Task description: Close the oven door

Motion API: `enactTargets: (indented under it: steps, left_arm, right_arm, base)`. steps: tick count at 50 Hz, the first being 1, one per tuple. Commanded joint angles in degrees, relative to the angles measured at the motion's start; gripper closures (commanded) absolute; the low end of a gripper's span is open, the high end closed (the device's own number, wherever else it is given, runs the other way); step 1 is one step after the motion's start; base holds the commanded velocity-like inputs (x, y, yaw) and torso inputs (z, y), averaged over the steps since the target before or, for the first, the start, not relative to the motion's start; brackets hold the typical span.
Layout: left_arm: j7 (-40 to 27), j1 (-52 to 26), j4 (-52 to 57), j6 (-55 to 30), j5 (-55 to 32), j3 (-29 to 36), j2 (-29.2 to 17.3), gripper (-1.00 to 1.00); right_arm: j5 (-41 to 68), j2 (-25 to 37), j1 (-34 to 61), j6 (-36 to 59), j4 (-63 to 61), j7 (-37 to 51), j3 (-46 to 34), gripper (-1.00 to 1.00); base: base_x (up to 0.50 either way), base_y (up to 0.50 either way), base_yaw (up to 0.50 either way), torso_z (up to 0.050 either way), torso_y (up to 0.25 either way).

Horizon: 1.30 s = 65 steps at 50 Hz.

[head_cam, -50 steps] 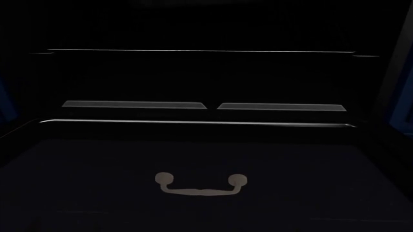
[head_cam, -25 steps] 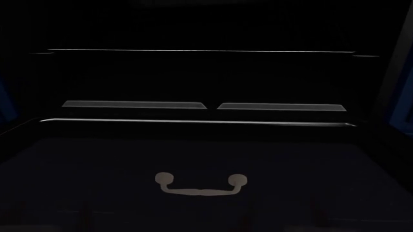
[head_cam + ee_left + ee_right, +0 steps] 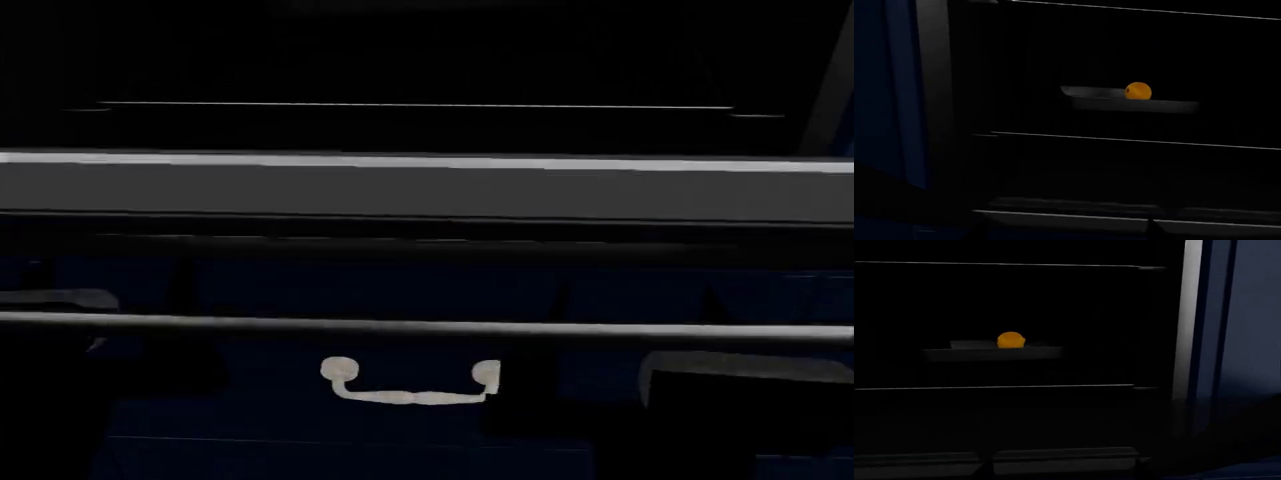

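The oven door [image 3: 427, 190] stands partly raised in the head view. Its grey edge crosses the whole frame below the dark oven cavity. Its grey bar handle [image 3: 427, 326] runs across lower down. I see a dark blocky shape [image 3: 741, 395] low at the right and a paler one [image 3: 54, 300] at the left, apparently my arms beneath the door. Dark fingertips show at the bottom edge of both wrist views. Both wrist views look into the open oven cavity.
An orange ball [image 3: 1138, 91] [image 3: 1011, 340] rests on a dark tray [image 3: 1174, 106] [image 3: 961, 354] inside the oven, with wire racks [image 3: 1121, 140] above and below. Navy cabinet fronts [image 3: 894, 100] [image 3: 1254, 315] flank the oven. A white curved drawer handle [image 3: 407, 385] shows below the raised door.
The door, lying flat before, has swung upward. Its edge and bar handle now cross the head view, hiding the oven's lower part. Dark arm shapes have appeared beneath it.
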Motion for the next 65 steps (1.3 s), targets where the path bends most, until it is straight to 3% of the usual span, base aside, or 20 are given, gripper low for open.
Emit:
enactTargets:
  steps: [1,16,21,25,35,39,42,43,45,47,51,53,59,62,65]
  left_arm:
    - [-2.37,-12.23,0.48,-9.9,-4.17,-0.63,1.75,-1.0]
    - [-0.5,-27.7,-11.07,-10.14,-2.35,0.56,3.47,-1.0]
    - [-0.87,-33.41,-13.2,-10.65,-1.95,-0.05,3.89,-1.0]
    - [5.88,-41.25,-24.05,-6.87,0.37,4.12,4.08,-1.0]
    - [14.17,-55.88,-54.48,5.07,7.3,9.73,8.95,-1.0]
    - [17.07,-63.32,-69.11,12.14,9.21,10.08,11.81,-1.0]
    - [20.45,-70.61,-85.85,20.34,10.48,10.33,15.12,-1.0]
    - [21.27,-73.92,-94.44,25.06,8.77,13.36,16.27,-1.0]
    - [24.33,-77.14,-101.96,29.54,-4.45,22.28,16.3,-1.0]
    - [25.9,-78.98,-104.72,33.98,-11.65,34.4,16.3,-1.0]
    - [24.97,-81.22,-105.66,34.55,-24.57,48.76,16.31,-1.0]
    - [24.39,-81.9,-105.84,34.94,-30.44,54.01,16.31,-1.0]
    - [21.53,-82.46,-105.43,28.68,-45.15,65.86,16.31,-1.0]
    - [18.81,-82.99,-104.77,27.55,-46.85,71.4,16.31,-1.0]
    - [19.08,-83.37,-105.03,26.26,-49.64,72.43,16.31,-1.0]
  right_arm:
    - [4.51,0.66,12.09,11.02,-3.93,2.33,0.76,-1.0]
    - [3.94,-0.19,39.08,18.83,10.59,-3.26,-5.56,-1.0]
    - [2.36,-0.88,43.22,17.44,15.25,-5.16,-7.85,-1.0]
    - [1.06,-2.79,49.89,14.67,25.3,-8.48,-8.95,-1.0]
    - [-8.31,-7.13,66.2,3.35,51.43,-16.88,-18.52,-1.0]
    - [-10.05,-11.26,73.58,-4.9,68.45,-20.81,-19.29,-1.0]
    - [-11.52,-15.01,80.06,-14.17,86.44,-23.51,-19.35,-1.0]
    - [-11.88,-16.84,83.07,-18.95,95.04,-24.78,-19.15,-1.0]
    - [-12.25,-19.38,87.42,-25.6,108.6,-26.59,-18.64,-1.0]
    - [-12.68,-19.25,87.52,-23.92,108.78,-26.81,-17.0,-1.0]
    - [-15.65,-19.46,88.37,-19.25,108.8,-27.93,-12.52,-1.0]
    - [-21.35,-19.95,87.77,-19.45,108.81,-29.3,-15.39,-1.0]
    - [-22.57,-20.32,88.69,-13.42,108.81,-27.41,-4.82,-1.0]
    - [-24.7,-20.58,89.19,-13.02,108.81,-27.03,-3.23,-1.0]
    - [-25.92,-20.92,88.72,-11.59,108.81,-27.0,-2.83,-1.0]
  base:
    - [0.0,0.0,0.0,0.0,0.0]
    - [0.0,0.0,0.0,0.0,0.0]
    - [0.0,0.0,0.0,0.0,0.0]
    - [0.0,0.0,0.0,0.0,0.0]
    - [0.0,0.0,0.0,0.0,0.0]
    - [0.0,0.0,0.0,0.0,0.0]
    - [0.0,0.0,0.0,0.0,0.0]
    - [0.0,0.0,0.0,0.0,0.0]
    - [0.0,0.0,0.0,0.0,0.0]
    - [0.0,0.0,0.0,0.0,0.0]
    - [0.0,0.0,0.0,0.0,0.0]
    - [0.0,0.0,0.0,0.0,0.0]
    - [0.0,0.0,0.0,0.0,0.0]
    - [0.0,0.0,0.0,0.0,0.0]
    - [0.0,0.0,0.0,0.0,0.0]
